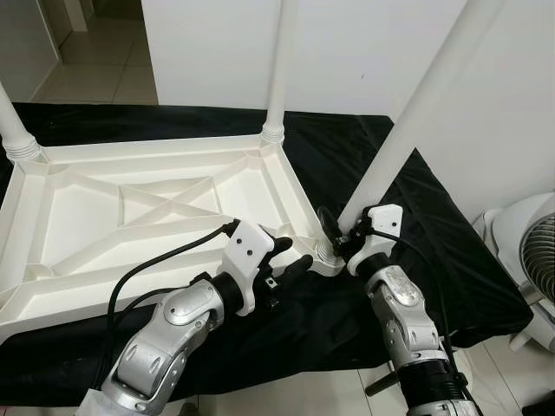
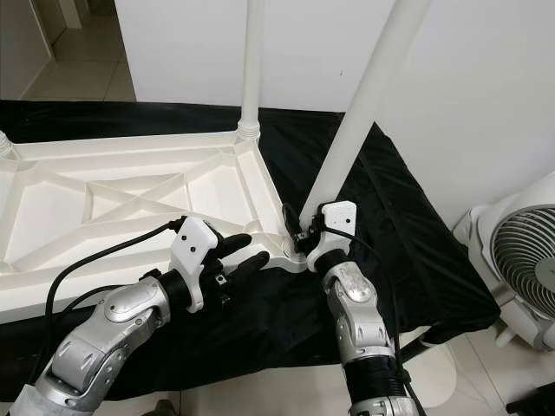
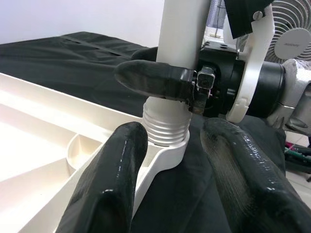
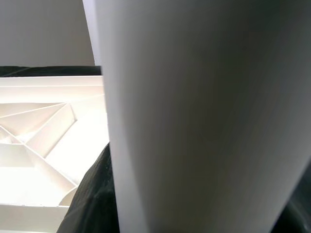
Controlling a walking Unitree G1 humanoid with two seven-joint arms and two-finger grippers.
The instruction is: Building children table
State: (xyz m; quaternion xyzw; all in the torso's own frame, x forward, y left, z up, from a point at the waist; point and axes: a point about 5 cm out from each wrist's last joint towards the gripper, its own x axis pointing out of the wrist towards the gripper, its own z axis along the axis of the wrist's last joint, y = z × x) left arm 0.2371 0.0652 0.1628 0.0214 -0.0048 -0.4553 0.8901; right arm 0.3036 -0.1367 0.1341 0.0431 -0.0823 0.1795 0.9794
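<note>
Left eye view: upside-down white table top [image 1: 156, 208] lies on black cloth [image 1: 416, 217]. Its near-corner leg [image 1: 416, 113] stands up, leaning right, base gripped by the right pincer [image 1: 334, 238]. Left pincer [image 1: 290, 256] rests open alongside.

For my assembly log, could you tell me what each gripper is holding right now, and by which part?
The right gripper clamps the tilted white table leg just above its threaded base. The left gripper is open, holding nothing.

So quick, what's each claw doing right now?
Left claw: open, holding nothing, beside the leg.
Right claw: closed on the leg's base.
</note>
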